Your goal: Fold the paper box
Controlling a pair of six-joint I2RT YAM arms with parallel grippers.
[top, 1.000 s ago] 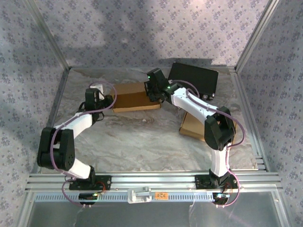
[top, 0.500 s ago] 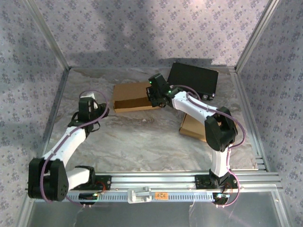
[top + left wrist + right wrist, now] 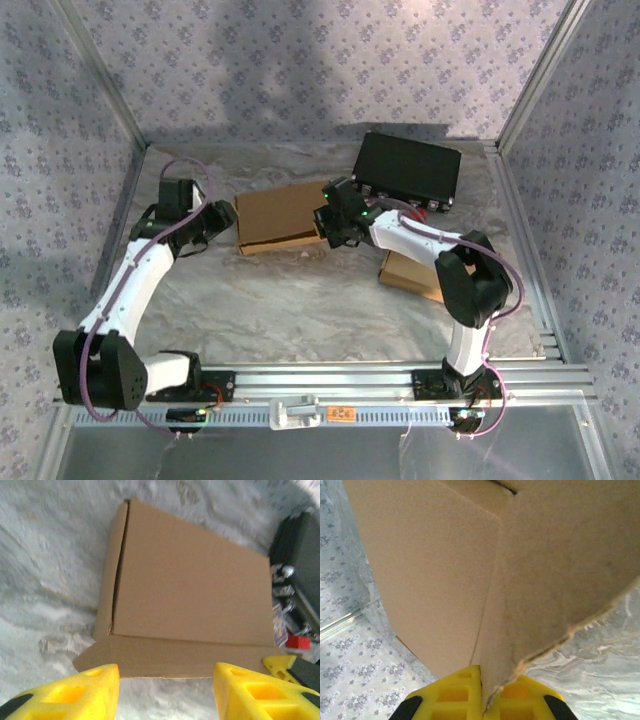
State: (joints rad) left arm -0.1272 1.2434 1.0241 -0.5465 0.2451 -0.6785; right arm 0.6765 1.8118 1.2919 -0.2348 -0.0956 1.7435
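The paper box (image 3: pixel 283 215) is seen lying flat on the worktop (image 3: pixel 300 300), a little above the middle of the top frame, just left of a black case (image 3: pixel 408 168). Its long axis is laid left to right across that frame, with the right end tipped slightly towards the top. In the left wrist frame a narrow flap is seen along the near end and a second one down the left side, with a dark slit showing where that side is not closed flush.

The right claw (image 3: pixel 481 692) is pressed together on a thin flap at the box's right end, and the board is caught edge-on between the yellow fingers. The left claw (image 3: pixel 166 672) is held spread just off the opposite end, and nothing is pinched in it.

The box is judged to be light, thin card, stiff across its panels but ready to bend at the creases. It is likely to slide on the smooth worktop when pushed, so one end is best pinned. Hold is best taken on flap edges, close to a crease. A hard pinch at mid-panel could dent or tear the card.
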